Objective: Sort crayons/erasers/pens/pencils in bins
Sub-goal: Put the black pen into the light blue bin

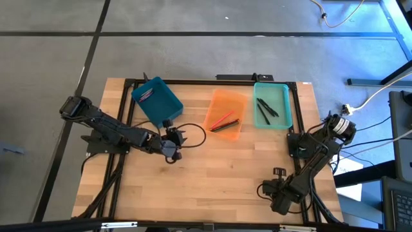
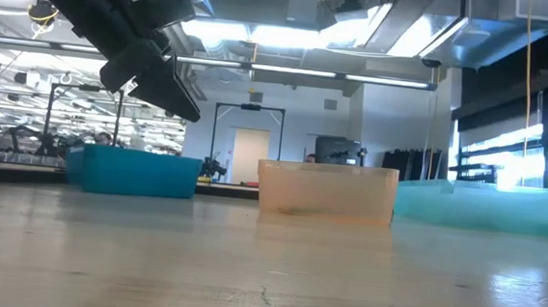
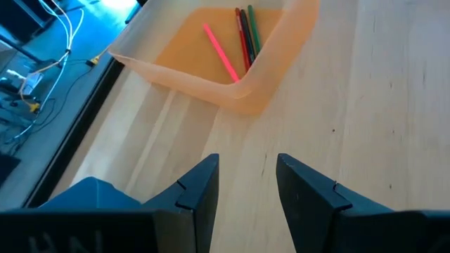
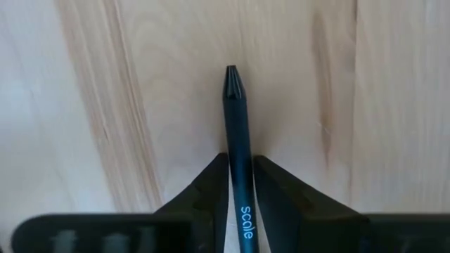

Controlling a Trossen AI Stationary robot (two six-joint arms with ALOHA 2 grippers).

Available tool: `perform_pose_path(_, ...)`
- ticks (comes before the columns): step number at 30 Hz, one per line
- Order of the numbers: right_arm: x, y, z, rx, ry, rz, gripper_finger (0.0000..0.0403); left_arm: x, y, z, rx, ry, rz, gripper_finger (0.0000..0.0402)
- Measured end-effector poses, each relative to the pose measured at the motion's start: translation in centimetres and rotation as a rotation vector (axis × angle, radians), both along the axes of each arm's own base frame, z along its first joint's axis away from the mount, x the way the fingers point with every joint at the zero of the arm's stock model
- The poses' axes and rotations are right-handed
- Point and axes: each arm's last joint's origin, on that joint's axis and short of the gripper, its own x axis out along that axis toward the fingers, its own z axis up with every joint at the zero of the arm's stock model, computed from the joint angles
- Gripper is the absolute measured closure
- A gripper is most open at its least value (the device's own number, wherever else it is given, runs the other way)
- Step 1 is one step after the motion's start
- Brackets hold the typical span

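Note:
My right gripper (image 4: 240, 160) is shut on a dark blue pen (image 4: 238, 119) printed "scale", close above the wood near the table's front right (image 1: 278, 174). My left gripper (image 3: 246, 179) is open and empty, raised above the table left of centre (image 1: 171, 145), beside the blue bin (image 1: 158, 100); it also shows high up in the low view (image 2: 154, 68). The orange bin (image 1: 226, 113) holds a pink pencil (image 3: 221, 53) and a few others. The teal bin (image 1: 272, 105) holds dark pens (image 1: 265, 108). My right gripper pinches the pen's barrel (image 4: 241, 176) between its two fingers (image 4: 207, 186). The pen lies roughly flat between the fingers and its tip (image 4: 233, 74) sticks out past them sideways over the tabletop. I cannot tell whether the tip touches the wood.
The three bins stand in a row along the table's far side: blue left, orange middle, teal right. A dark cable loop (image 1: 193, 132) lies by my left gripper. Bare wood (image 1: 219, 174) stretches across the table's middle and front.

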Motion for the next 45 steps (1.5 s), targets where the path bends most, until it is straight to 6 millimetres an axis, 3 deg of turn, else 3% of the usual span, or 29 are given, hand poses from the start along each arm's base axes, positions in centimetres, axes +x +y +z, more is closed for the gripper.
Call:
perform_pose_path(9, 1.0, -0.5, 0.1, -0.013, -0.061, -0.036, 0.0331, 0.3, 0.4, 0.2, -0.020, -0.044, 0.034, 0.0266)
perform_pose_path(16, 2.7, -1.5, 0.3, -0.070, -0.162, -0.077, 0.0366, 0.4, 0.6, 0.3, -0.063, -0.080, 0.072, 0.0266)
perform_pose_path(24, 6.1, -2.8, 2.0, -0.241, -0.364, -0.026, 0.0358, 0.5, 0.9, 0.3, -0.066, -0.089, 0.086, 0.0266)
perform_pose_path(31, 8.1, -5.5, 4.0, -0.385, -0.437, -0.070, 0.0357, 0.5, 0.9, 0.3, -0.108, -0.103, 0.099, 0.0266)
perform_pose_path(35, 8.2, -8.1, 6.3, -0.481, -0.472, -0.223, 0.0357, 0.5, 0.9, 0.1, -0.135, -0.079, 0.072, 0.0266)
perform_pose_path(40, 6.8, -11.4, 9.8, -0.584, -0.590, -0.520, 0.0356, 0.4, 0.9, 0.1, -0.134, -0.071, 0.071, 0.0266)
perform_pose_path(45, 5.0, -14.8, 12.1, -0.665, -0.612, -0.686, 0.0356, 0.5, 0.8, 0.2, -0.141, -0.087, 0.071, 0.0266)
